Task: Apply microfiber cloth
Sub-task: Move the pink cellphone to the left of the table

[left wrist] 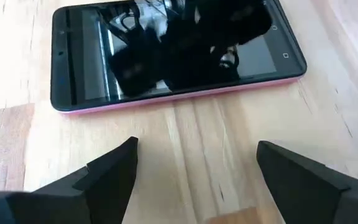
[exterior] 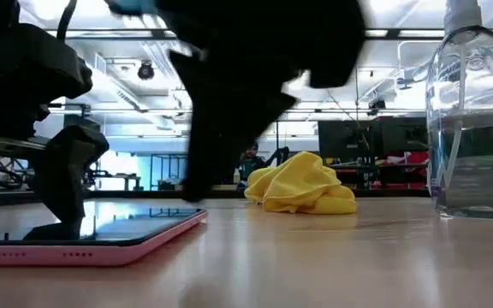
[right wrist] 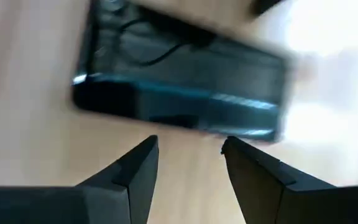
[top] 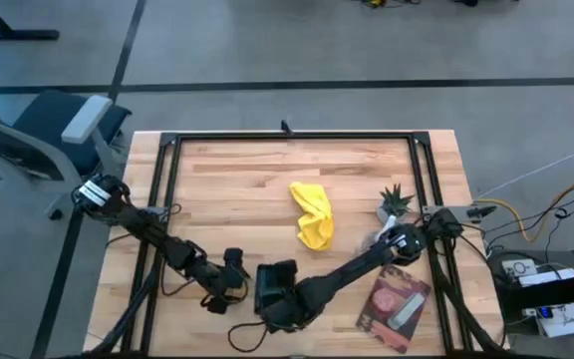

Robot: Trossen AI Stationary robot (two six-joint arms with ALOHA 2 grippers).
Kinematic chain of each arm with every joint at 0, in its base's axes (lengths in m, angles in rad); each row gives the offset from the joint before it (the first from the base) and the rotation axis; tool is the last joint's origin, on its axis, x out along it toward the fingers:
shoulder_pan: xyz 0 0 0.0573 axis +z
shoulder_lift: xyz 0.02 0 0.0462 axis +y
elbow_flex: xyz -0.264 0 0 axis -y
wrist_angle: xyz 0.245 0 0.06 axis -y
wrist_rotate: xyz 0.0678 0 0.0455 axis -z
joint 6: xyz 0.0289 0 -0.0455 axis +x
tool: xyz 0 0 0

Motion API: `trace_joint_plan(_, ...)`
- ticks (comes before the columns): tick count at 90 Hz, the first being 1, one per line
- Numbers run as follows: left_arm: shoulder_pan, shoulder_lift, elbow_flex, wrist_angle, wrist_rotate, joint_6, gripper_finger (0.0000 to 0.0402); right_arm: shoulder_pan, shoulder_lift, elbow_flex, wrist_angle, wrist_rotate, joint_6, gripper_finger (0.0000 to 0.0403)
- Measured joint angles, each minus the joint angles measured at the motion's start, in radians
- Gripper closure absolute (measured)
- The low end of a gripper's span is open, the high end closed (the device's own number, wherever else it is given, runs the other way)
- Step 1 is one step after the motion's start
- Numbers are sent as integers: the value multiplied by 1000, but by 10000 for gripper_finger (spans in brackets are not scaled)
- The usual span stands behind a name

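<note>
Cloth (top: 314,215) lies crumpled mid-bench (top: 227,179), untouched. Left claw (left wrist: 194,168) released, just beside phone (left wrist: 173,53). Right claw (right wrist: 188,163) released, partly spread, low over phone at the near edge

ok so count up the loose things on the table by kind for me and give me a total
Yellow cloth: 1
Phone with pink case: 1
Clear spray bottle: 1
Small potted plant: 1
Pink-and-dark flat packet: 1
Total: 5
</note>
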Motion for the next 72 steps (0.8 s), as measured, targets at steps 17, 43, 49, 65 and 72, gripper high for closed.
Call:
trace_joint_plan(17, -2, -69, 4, 34, 7, 13, 92, -9, -3, -83, 137, -73, 38, 258)
trace_joint_plan(43, 28, -68, 5, 107, -9, 45, 92, -32, -3, -88, 351, -106, -50, 274)
trace_joint_plan(49, 47, -68, 6, 150, -10, 46, 92, -31, -11, -68, 286, -105, -46, 275)
trace_joint_plan(65, 53, -40, 29, 207, 3, 101, 92, -15, -32, -40, 53, -90, 62, 280)
trace_joint_plan(72, 47, 8, 74, 206, 12, 108, 92, 5, -39, -40, -15, -56, 101, 278)
